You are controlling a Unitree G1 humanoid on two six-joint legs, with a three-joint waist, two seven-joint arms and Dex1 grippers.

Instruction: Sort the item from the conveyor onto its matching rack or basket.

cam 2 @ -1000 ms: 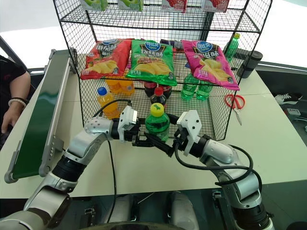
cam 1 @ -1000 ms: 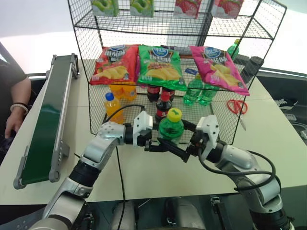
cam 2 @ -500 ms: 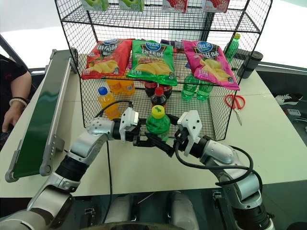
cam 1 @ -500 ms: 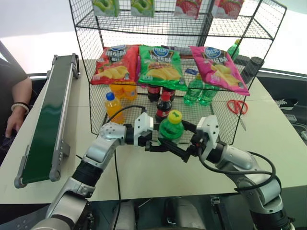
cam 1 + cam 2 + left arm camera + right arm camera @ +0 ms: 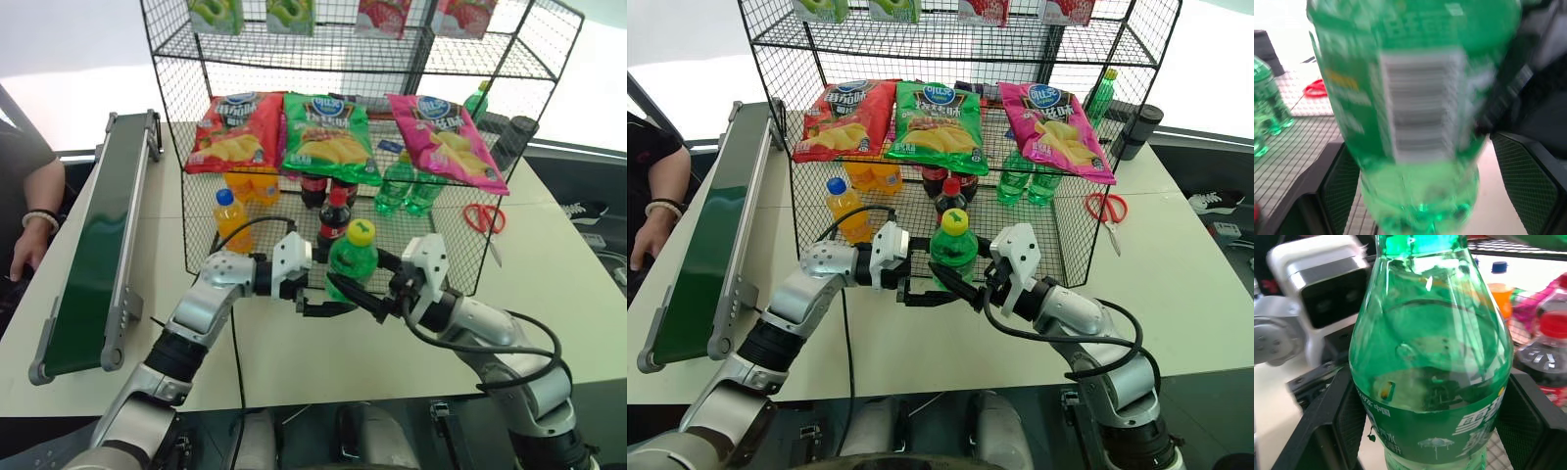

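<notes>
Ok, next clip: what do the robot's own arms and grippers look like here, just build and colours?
Both arms are silver-grey metal with rounded joint housings and dark segments nearer the body. Each wrist carries a boxy white housing ahead of a two-finger black left gripper and right gripper; the finger pads show a fine cross-hatched texture. Black cables loop loosely over both forearms.

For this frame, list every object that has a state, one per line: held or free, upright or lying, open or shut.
green soda bottle: upright, capped, held above the table in front of the rack.
right gripper: shut on the green soda bottle.
left gripper: open, fingers apart on either side of the bottle.
conveyor: nothing on its belt.
wire rack: stocked with chip bags and bottles.
orange bottle: upright, capped, in the rack.
cola bottle: upright, capped.
scissors: lying flat on the table.
</notes>
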